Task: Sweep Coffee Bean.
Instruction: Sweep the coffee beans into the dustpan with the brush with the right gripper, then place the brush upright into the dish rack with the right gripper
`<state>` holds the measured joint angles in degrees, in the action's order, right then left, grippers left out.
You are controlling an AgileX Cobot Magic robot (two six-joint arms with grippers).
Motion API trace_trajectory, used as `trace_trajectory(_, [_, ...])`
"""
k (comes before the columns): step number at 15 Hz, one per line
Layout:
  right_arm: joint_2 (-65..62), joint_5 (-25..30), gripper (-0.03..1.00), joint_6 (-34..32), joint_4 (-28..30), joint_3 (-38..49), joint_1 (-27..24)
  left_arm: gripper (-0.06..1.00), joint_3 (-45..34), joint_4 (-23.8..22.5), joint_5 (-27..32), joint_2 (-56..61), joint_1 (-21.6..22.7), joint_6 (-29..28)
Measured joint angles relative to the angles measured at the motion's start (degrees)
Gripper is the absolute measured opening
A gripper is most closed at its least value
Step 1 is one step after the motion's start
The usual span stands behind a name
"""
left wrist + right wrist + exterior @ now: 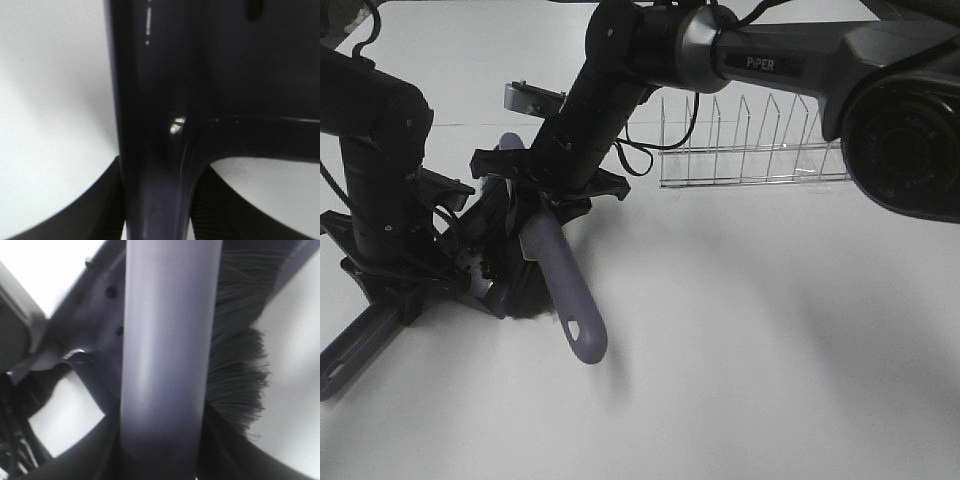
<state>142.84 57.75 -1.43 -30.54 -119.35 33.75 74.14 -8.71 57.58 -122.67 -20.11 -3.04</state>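
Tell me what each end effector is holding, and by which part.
Right end effector: the brush, by its handle near the bristles. Left end effector: the dustpan, by its handle.

The white surface [770, 360] under my arms carries a clear wire rack [750, 150], standing upright toward the far right. At my left a purple-grey dustpan [355, 355] rests on it, handle toward the near edge. The black bristles [525, 305] of the brush meet the surface just beside the pan.

right arm [770, 55]: black, grey collar, white PIPER lettering | left arm [380, 130]: black
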Motion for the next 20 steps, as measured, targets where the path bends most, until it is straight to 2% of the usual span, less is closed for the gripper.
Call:
trace_trajectory(4, [0.1,-0.4,0.31,3.9,-6.4,0.0,-1.5,0.33,0.1,0.6,0.3,-0.2,0.0,0.1])
trace_trajectory(8, [-2.6,2.1,0.31,5.0,-5.4,0.0,-3.8,0.33,0.1,0.7,0.3,-0.2,0.0,0.2])
trace_trajectory(13, [-9.5,4.2,0.31,5.4,5.8,-0.5,-3.8,0.33,0.1,1.2,0.7,0.1,0.0,-0.1])
trace_trajectory(15, [-12.0,7.3,0.31,5.3,11.2,-0.5,-4.0,0.33,0.1,2.0,1.0,0.6,0.0,-0.6])
trace_trajectory(16, [-14.0,10.9,0.31,5.2,15.6,-0.5,-4.0,0.33,-0.2,2.7,1.4,2.2,0.2,-1.5])
trace_trajectory(20, [-16.4,12.4,0.31,3.6,20.4,-0.5,-4.0,0.33,-0.3,5.3,1.9,5.0,3.0,-2.2])
